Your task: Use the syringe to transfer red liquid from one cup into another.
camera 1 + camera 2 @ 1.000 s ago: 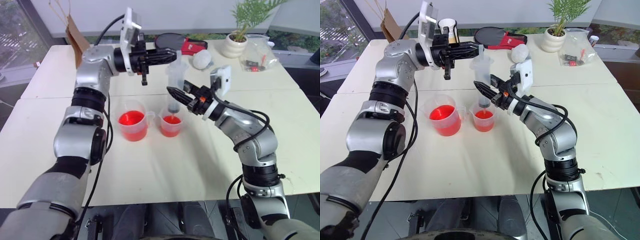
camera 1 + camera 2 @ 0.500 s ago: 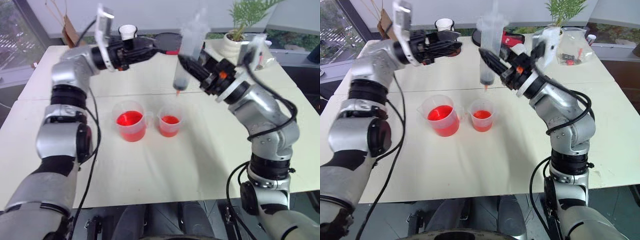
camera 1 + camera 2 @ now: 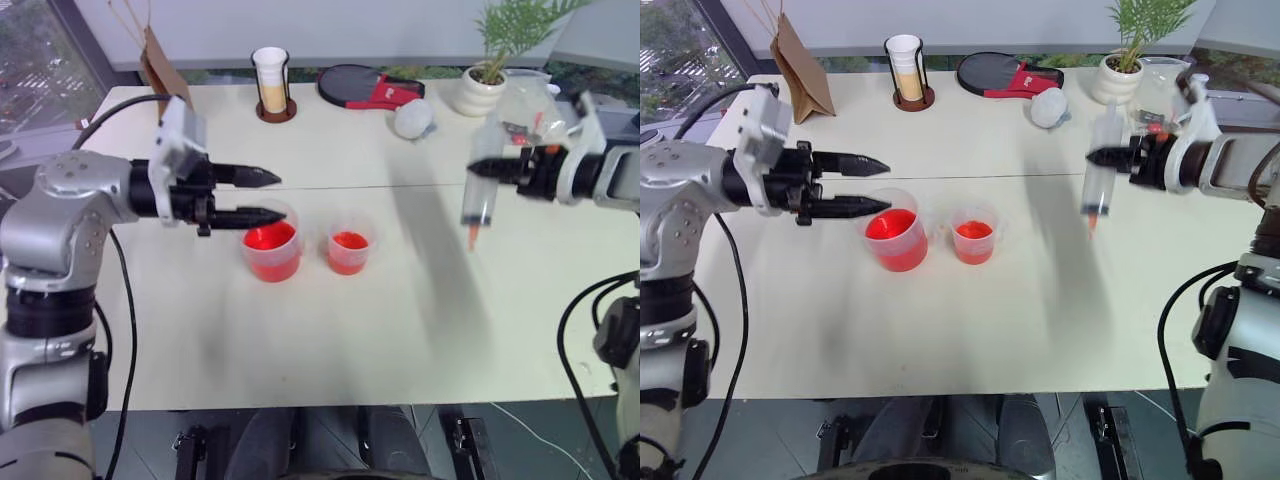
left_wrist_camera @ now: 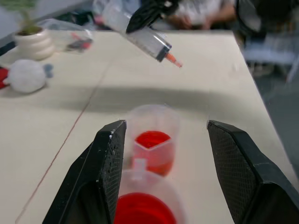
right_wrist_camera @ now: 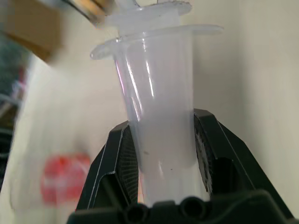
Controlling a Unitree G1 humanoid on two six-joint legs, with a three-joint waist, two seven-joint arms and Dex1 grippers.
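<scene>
The larger clear cup [image 3: 270, 250] and the smaller clear cup [image 3: 349, 251] stand side by side mid-table, each holding red liquid [image 3: 269, 238]. My left gripper [image 3: 283, 196] is open and level, its fingertips just above the larger cup's left rim and nothing between them. In the left wrist view the smaller cup [image 4: 154, 140] shows between the fingers [image 4: 105, 163]. Far to the right, my right gripper [image 3: 512, 172] is shut on the syringe [image 3: 479, 203], which hangs clear of the table with its orange tip down. The barrel [image 5: 159, 116] looks clear where the pads clamp it.
Along the table's far edge stand a white cup in a black holder [image 3: 272, 82], a brown paper bag [image 3: 155, 62], a red and black paddle [image 3: 365, 88], a white ball [image 3: 412, 118], a potted plant [image 3: 483, 88] and a plastic bag [image 3: 530, 100].
My right gripper lifted the syringe out of the smaller cup and swung it far right. My left gripper opened, let go of the plunger end and drew back to the left, lower.
</scene>
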